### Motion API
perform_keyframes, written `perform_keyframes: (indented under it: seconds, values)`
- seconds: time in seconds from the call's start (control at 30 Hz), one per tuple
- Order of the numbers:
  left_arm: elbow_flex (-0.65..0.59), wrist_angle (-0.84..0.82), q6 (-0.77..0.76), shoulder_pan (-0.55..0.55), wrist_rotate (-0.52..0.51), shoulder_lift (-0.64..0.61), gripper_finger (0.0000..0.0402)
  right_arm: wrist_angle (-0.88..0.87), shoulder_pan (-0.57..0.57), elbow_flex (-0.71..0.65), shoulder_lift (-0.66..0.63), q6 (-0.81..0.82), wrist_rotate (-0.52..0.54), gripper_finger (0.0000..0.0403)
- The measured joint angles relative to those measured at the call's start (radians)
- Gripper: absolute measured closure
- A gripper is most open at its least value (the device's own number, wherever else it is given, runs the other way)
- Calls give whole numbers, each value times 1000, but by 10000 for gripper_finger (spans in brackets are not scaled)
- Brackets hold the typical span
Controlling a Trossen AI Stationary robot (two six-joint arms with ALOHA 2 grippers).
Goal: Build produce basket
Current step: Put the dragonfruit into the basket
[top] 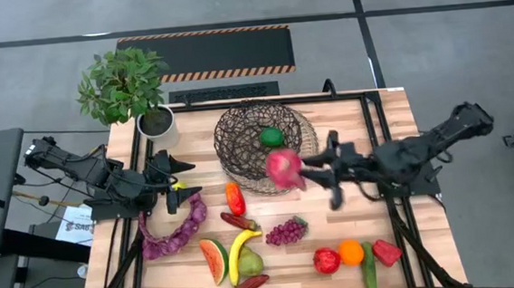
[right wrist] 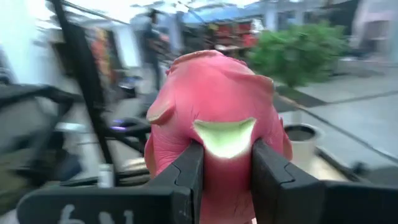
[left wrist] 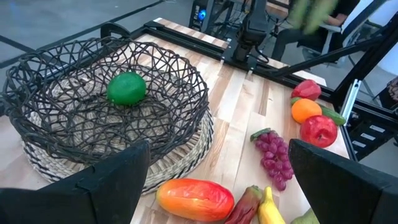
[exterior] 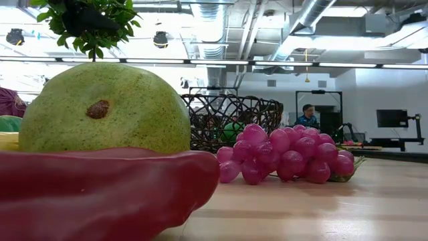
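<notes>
The dark wire-mesh basket (top: pixel 266 143) on its tan wicker base sits at the table's far middle, with one green fruit (top: pixel 272 137) inside. My right gripper (top: pixel 301 170) is shut on the pink dragon fruit (top: pixel 283 168), which is held at the basket's near right rim. My left gripper (top: pixel 185 178) is open, left of the basket and above the long purple string (top: pixel 174 230). The left wrist view shows the basket (left wrist: pixel 106 106) and its green fruit (left wrist: pixel 127 88) beyond my open left gripper (left wrist: pixel 217 171). The other produce lies along the near half of the table. My right gripper (right wrist: pixel 227 165) pinches the dragon fruit (right wrist: pixel 214 118) between its two fingers (right wrist: pixel 186 171), one on each side of the fruit's lower body by a pale green scale (right wrist: pixel 224 137). The fingers reach roughly level from the table's right. The fruit is lifted clear of the table.
A potted plant (top: pixel 126 90) stands at the far left corner. An orange-red pepper (top: pixel 234 198), grapes (top: pixel 286 231), watermelon slice (top: pixel 214 260), banana (top: pixel 240 252), pear (top: pixel 251 262), red apple (top: pixel 327 260), orange (top: pixel 351 252) and peppers (top: pixel 387 252) lie near. A person (exterior: pixel 307 117) sits behind.
</notes>
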Motion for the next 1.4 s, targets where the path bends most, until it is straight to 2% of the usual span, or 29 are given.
perform_keyframes:
  seconds: [0.1, 0.33, 0.5, 0.67, 0.9, 1.2, 1.3, 1.4]
  values:
    - [0, -2, 0, 0, 0, 0, 34, -37, -117, 0, 43, -2, -39, 300]
    - [0, -2, 0, 0, -1, 0, 34, -40, -366, 0, 199, -67, -275, 300]
    - [0, -3, -1, 0, -1, 0, 34, -41, -463, -1, 318, -132, -372, 300]
    - [0, -6, -5, 0, 0, 0, 34, -61, -506, -1, 408, -141, -476, 300]
    - [0, -23, -16, 0, -18, 0, 34, -119, -522, -1, 472, -178, -479, 300]
    - [0, -26, -16, 0, -19, 0, 34, -206, -566, 0, 478, -198, -474, 299]
    - [0, -26, -16, 0, -19, 0, 34, -213, -568, 0, 478, -240, -472, 286]
    - [0, -27, -16, 0, -19, 0, 34, -234, -568, 0, 478, -233, -472, 254]
